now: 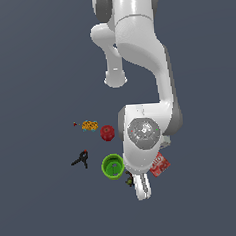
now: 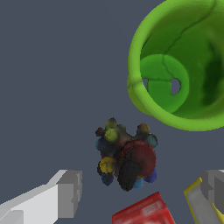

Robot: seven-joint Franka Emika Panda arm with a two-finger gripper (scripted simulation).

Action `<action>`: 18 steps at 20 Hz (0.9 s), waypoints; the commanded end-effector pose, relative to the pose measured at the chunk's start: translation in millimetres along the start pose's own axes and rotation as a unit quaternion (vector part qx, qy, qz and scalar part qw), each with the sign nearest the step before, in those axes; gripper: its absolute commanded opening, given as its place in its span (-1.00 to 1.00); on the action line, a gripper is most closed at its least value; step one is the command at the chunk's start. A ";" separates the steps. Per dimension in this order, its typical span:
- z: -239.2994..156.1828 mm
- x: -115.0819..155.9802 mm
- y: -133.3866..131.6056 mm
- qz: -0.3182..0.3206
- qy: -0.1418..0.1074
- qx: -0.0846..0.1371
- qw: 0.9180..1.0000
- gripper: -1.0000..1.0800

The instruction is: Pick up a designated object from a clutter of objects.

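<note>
The designated object (image 2: 127, 159) is a lumpy dark clump with red, blue, yellow and green specks, lying on the grey floor. It shows as a small dark spot (image 1: 129, 179) in the exterior view, partly hidden by the arm. My gripper (image 2: 140, 192) hangs above it, open. One grey finger (image 2: 68, 194) and the other (image 2: 214, 188) stand wide apart on either side, and the clump lies just off the line between them, untouched. Close beside the clump is the green cup (image 2: 183, 65), its mouth facing the wrist camera. In the exterior view my gripper (image 1: 140, 186) sits just to the right of the cup (image 1: 113, 166).
A red flat box (image 1: 159, 165) lies under the arm, and its corner (image 2: 142, 212) reaches close to the clump. A yellow edge (image 2: 192, 199) shows by one finger. Further off are a red round piece (image 1: 107, 133), an orange lump (image 1: 89, 125) and a black clamp (image 1: 81, 159).
</note>
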State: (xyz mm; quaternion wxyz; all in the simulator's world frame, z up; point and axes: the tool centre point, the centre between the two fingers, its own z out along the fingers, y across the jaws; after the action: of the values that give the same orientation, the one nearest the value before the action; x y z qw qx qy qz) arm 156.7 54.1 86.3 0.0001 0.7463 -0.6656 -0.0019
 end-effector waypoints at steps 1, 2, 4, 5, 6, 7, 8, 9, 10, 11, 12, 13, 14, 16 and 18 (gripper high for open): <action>3.7 -0.7 -1.8 0.011 0.001 0.001 1.000 0.92; 4.7 -0.8 -2.2 0.014 0.001 0.001 1.000 0.92; 6.1 -1.1 -2.8 0.018 0.001 0.001 1.000 0.92; 6.4 -1.2 -2.9 0.019 0.001 0.001 1.000 0.92; 6.5 -1.1 -3.0 0.019 0.001 0.001 1.000 0.92; 6.2 -1.2 -2.5 0.017 0.001 0.001 1.000 0.92; 6.6 -1.2 -2.5 0.017 0.001 0.001 1.000 0.92; 7.8 -1.3 -2.5 0.017 0.001 0.001 1.000 0.92; 9.9 -1.4 -2.5 0.017 0.001 0.001 1.000 0.92; 12.7 -1.1 -2.4 0.017 0.001 0.001 1.000 0.92; 16.4 -1.3 -2.4 0.017 0.001 0.001 1.000 0.92; 20.9 -1.1 -2.3 0.018 0.001 0.001 1.000 0.92; 26.1 -0.9 -2.2 0.018 0.001 0.001 1.000 0.92; 38.4 -1.0 -1.8 0.019 0.001 0.001 1.000 0.92; 48.3 -0.8 -1.5 0.019 0.001 0.001 1.000 0.92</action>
State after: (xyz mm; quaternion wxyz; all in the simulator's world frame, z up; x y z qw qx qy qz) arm 158.2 55.3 45.9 0.0000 0.7337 -0.6794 -0.0002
